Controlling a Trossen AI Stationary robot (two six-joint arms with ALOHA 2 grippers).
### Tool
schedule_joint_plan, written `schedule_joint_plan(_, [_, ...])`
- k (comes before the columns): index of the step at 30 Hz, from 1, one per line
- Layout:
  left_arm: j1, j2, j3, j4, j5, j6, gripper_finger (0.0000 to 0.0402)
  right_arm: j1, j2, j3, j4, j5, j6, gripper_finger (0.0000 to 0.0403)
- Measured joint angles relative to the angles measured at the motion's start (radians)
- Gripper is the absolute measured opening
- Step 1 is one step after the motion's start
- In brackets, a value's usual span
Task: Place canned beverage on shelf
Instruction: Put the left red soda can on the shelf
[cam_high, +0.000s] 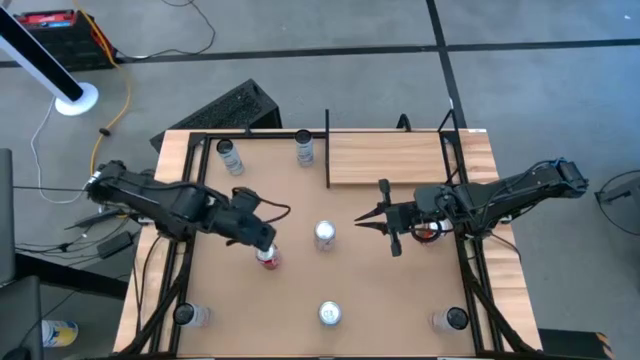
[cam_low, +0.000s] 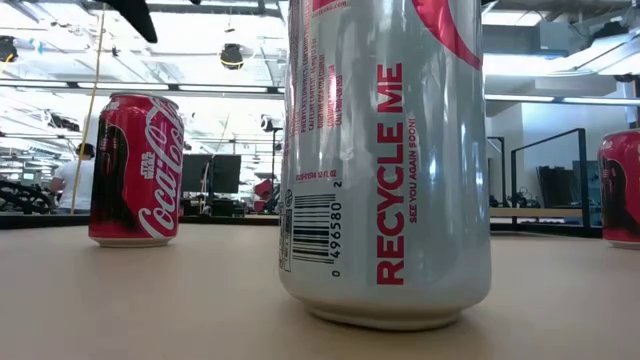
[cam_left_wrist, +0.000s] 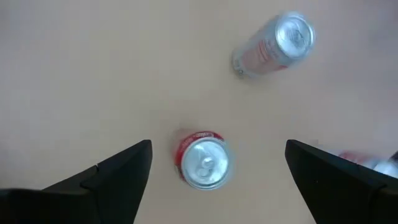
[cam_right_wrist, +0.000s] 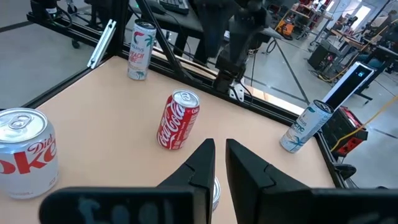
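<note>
A red cola can (cam_high: 268, 258) stands upright on the brown tabletop at centre left. My left gripper (cam_high: 264, 242) hangs over it, pointing steeply down and open. In the left wrist view its fingers (cam_left_wrist: 118, 177) stand wide on either side of the can's silver top (cam_left_wrist: 205, 163), clear of it. The shelf (cam_high: 390, 158), a pale wood board with a thin black bar (cam_high: 327, 150) on its left short edge, lies at the far right. My right gripper (cam_high: 360, 222) hovers shut right of centre, nothing between its fingers (cam_right_wrist: 205, 162).
A silver can (cam_high: 325, 235) stands at table centre between the two grippers, and another (cam_high: 330, 313) stands near the front edge. Two cans (cam_high: 230, 155) (cam_high: 305, 148) stand at the far side left of the shelf. A red can (cam_high: 430, 230) sits under the right arm.
</note>
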Motion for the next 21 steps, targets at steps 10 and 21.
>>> schedule_joint_plan(10, [0.005,0.18,-0.002,0.022,0.059,-0.067,0.0353,0.003,0.0,0.0,-0.009,0.0,0.0,0.0064])
schedule_joint_plan(21, [0.006,0.241,-0.002,-0.01,0.089,-0.07,0.0353,0.002,0.0,0.0,-0.012,0.0,0.0,0.0064])
